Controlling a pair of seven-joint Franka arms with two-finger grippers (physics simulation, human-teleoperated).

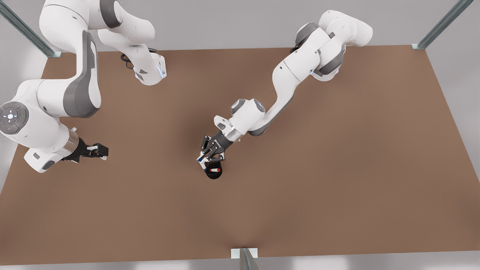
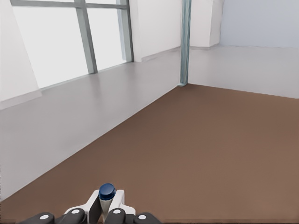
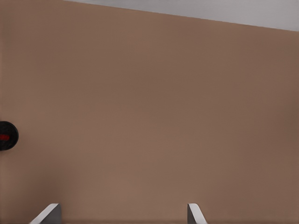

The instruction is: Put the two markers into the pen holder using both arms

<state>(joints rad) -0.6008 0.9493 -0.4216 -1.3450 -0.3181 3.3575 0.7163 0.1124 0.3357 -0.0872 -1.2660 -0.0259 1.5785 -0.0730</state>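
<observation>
Front view gives me the brown table [image 1: 337, 168] filling most of the scene, with both white arms reaching in from the 12 o'clock edge.

On my screen the arm at 9 o'clock carries the right gripper [image 1: 100, 152]. It hangs high over bare tabletop, well apart from everything else. Its wrist camera shows the two white fingertips [image 3: 46, 213] spread wide with nothing between them, so I read it as released and waiting. From there the pen holder [image 3: 6, 136] shows far off, with a bit of red inside it.

Just below the table's centre, the other arm angles down from 1 o'clock to the left gripper [image 1: 205, 155]. I see it clenched on the blue marker [image 1: 201, 159]; its wrist camera shows the dark blue cap [image 2: 107, 191] standing up between the white fingers [image 2: 119, 198].

Directly at 6 o'clock of that gripper, touching or nearly so, sits the black pen holder [image 1: 213, 174]. I see the red marker [image 1: 215, 170] already in it, its white and red end showing at the opening.
</observation>
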